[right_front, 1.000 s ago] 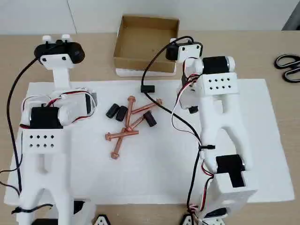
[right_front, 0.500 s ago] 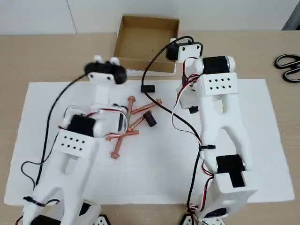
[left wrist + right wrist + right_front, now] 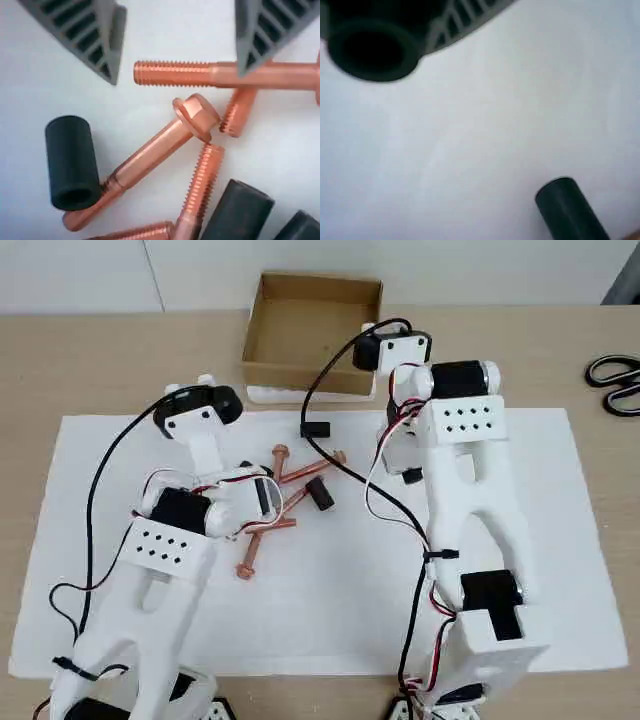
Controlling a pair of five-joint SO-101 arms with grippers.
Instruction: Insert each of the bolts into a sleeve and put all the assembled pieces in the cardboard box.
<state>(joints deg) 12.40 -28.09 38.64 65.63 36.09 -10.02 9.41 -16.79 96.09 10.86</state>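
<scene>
Presently we are hovering our left gripper (image 3: 177,50), ribbed grey jaws spread wide and empty, over threaded copper bolts (image 3: 150,156). Our right gripper (image 3: 420,35) is clamping a smooth black sleeve (image 3: 370,47), near the cardboard box (image 3: 310,375).

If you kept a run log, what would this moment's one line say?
left claw: open above loose bolts | right claw: shut on sleeve | cardboard box: no pieces inside
</scene>
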